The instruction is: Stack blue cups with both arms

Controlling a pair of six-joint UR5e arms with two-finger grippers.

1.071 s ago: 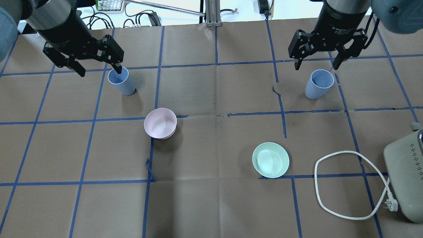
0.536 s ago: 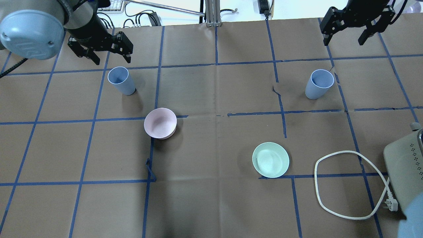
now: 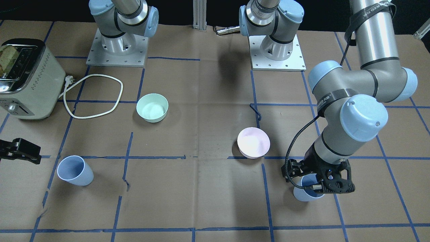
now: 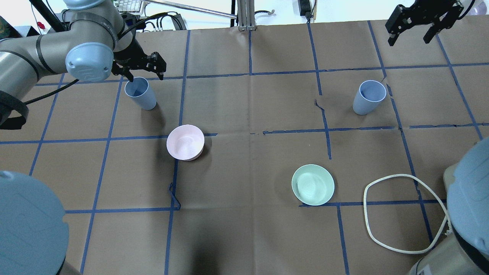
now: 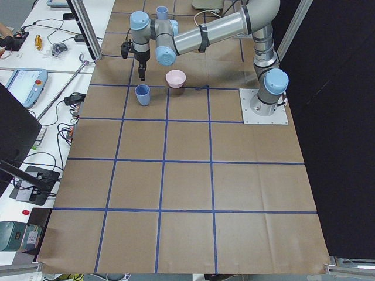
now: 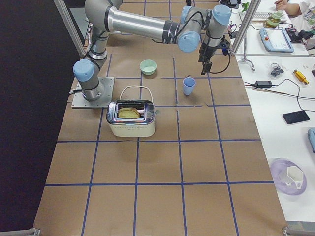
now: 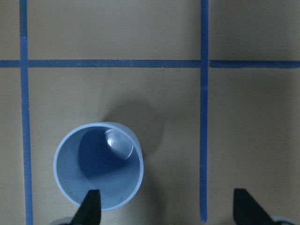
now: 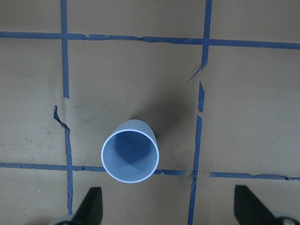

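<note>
Left blue cup [image 4: 140,93], right blue cup [image 4: 369,97]: upright, well apart on worktop [image 4: 244,107], left one near pink bowl [image 4: 185,142]. Likely light, thin, smooth, stiff enough; tips easily. Pinch rim wall, one finger inside. Left hand [image 7: 168,207] wide, fingertips well above cup. Right hand [image 8: 168,206] wide, above its cup, clear.
</note>
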